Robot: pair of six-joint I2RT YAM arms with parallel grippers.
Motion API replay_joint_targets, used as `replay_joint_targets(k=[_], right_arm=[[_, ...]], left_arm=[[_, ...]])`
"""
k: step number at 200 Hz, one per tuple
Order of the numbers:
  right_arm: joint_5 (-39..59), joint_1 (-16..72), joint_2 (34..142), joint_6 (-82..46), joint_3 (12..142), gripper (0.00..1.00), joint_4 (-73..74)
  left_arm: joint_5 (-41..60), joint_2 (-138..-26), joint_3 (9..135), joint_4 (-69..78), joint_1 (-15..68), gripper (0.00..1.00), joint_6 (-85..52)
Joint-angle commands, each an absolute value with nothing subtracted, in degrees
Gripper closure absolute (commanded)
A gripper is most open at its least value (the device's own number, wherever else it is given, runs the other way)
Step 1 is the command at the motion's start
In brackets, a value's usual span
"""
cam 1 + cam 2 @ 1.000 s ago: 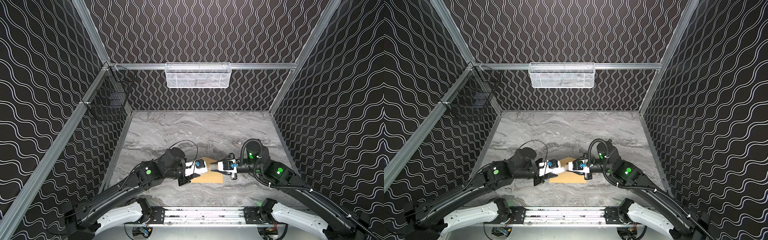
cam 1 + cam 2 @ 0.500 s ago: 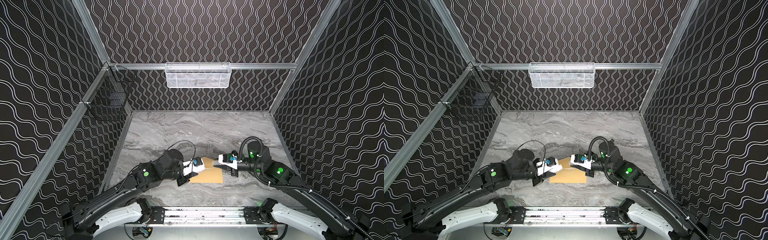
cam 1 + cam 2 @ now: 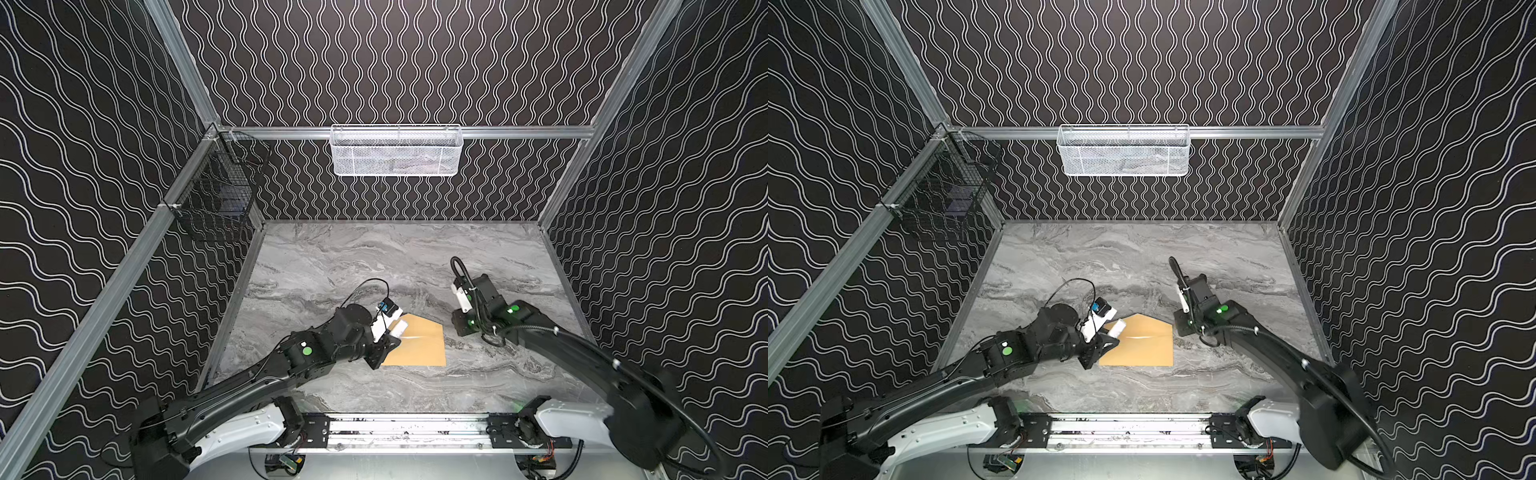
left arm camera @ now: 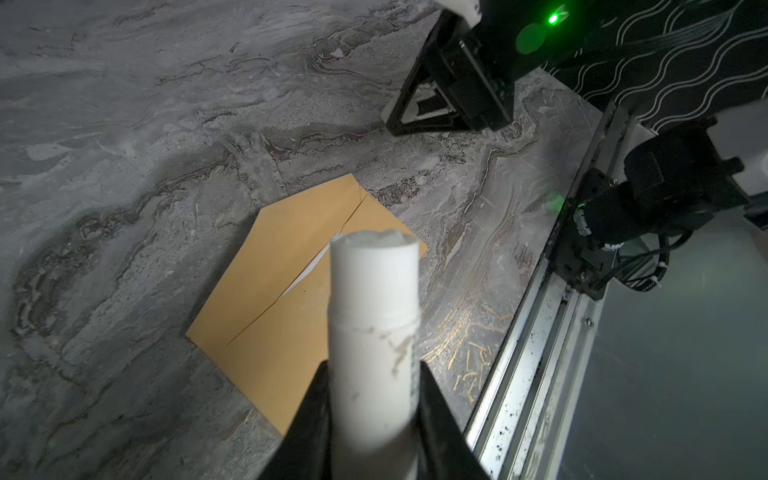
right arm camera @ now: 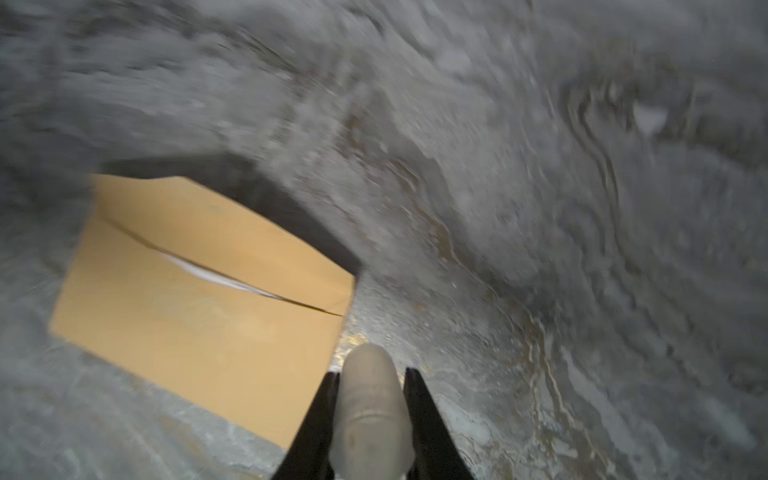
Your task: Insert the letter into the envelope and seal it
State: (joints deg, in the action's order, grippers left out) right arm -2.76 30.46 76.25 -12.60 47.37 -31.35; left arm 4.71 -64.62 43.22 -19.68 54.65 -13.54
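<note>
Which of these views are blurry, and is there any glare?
Right wrist view: motion-smeared throughout, the envelope soft-edged. Left wrist view: sharp on the envelope, the close glue stick slightly soft, green flare off an indicator light. Both top views: crisp, save the right arm's blurred elbow.

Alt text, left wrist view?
The left gripper clamps a white cylinder over a tan envelope flat on the marble table. A sliver of white letter shows at its mouth; beyond, the right gripper holds a white cap.

Matt tan paper envelope [image 3: 419,351] on a grey, veined, stone-look counter [image 3: 374,257] with a faint sheen. The white plastic tube [image 4: 374,332] is scuffed and smeared; the pale cap [image 5: 368,399] is smooth. The far basket [image 3: 397,151] is white metal mesh.
</note>
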Motion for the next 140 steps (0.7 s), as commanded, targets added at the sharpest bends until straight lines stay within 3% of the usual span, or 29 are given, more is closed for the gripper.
replay_joint_targets(k=[1,86,140], right_arm=[[-0.8,27.7,81.2,-20.0,47.2,1.0,-36.3],[-3.4,25.3,92.4,-20.1,51.1,1.0,-39.9],[-4.1,25.3,93.7,-18.9,52.7,0.63,-41.1]], left_arm=[[3.3,-64.9,42.2,-13.8,54.7,1.0,-17.8],[1.0,-60.2,36.9,-9.3,54.7,1.0,-20.5],[1.1,-61.0,36.8,-7.4,54.6,1.0,-20.6]])
